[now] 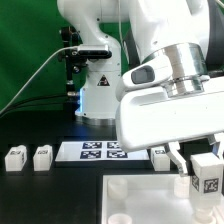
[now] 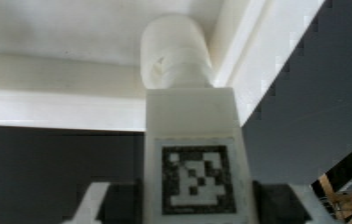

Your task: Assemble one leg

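My gripper [image 1: 205,172] is shut on a leg [image 1: 207,174], a small white post with a black-and-white tag on its face, at the exterior view's right. It holds the leg just above the large white square panel [image 1: 140,195], near that panel's right corner. In the wrist view the held leg [image 2: 194,130] runs out from between my fingers [image 2: 102,200] with its tag facing the camera. Its round threaded tip points at the panel [image 2: 48,40]. Three more legs stand on the dark table: two at the left [image 1: 15,157] [image 1: 42,156] and one [image 1: 160,155] beside my gripper.
The marker board [image 1: 97,151] lies flat behind the panel, in front of the robot base [image 1: 98,95]. A round corner socket [image 1: 118,185] shows on the panel's near left. Green backdrop behind.
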Tool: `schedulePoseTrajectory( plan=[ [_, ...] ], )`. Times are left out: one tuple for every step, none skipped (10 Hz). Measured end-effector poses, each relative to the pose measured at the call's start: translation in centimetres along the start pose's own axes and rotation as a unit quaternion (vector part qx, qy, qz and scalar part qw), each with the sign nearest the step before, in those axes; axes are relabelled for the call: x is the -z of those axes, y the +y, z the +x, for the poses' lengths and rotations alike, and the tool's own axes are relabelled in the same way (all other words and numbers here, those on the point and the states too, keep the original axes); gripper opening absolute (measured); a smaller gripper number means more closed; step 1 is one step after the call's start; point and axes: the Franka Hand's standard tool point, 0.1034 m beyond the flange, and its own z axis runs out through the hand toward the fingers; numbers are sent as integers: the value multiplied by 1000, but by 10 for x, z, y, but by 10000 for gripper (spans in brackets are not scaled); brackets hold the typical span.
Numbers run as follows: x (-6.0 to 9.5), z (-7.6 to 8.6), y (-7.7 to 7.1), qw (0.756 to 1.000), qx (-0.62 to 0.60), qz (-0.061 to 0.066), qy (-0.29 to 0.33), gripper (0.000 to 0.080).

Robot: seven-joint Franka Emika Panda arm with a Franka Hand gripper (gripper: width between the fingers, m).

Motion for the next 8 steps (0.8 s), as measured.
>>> schedulePoseTrajectory(
  plan=[
    [-1, 1, 1, 1000, -1, 0, 1, 294],
    [-2, 2, 2, 1000, -2, 0, 1, 294],
    [-4, 0, 1, 1000, -2, 0, 0, 294],
    [-7, -1, 1, 1000, -3, 1, -2, 294],
    [-9, -3, 1, 1000, -3, 2, -4, 294],
    [-11, -5, 1, 1000, -4, 1, -2, 294],
    [-12, -4, 2, 1000, -4, -2, 11, 294],
    [-11, -4, 3, 1000, -4, -6, 25, 294]
  ],
)
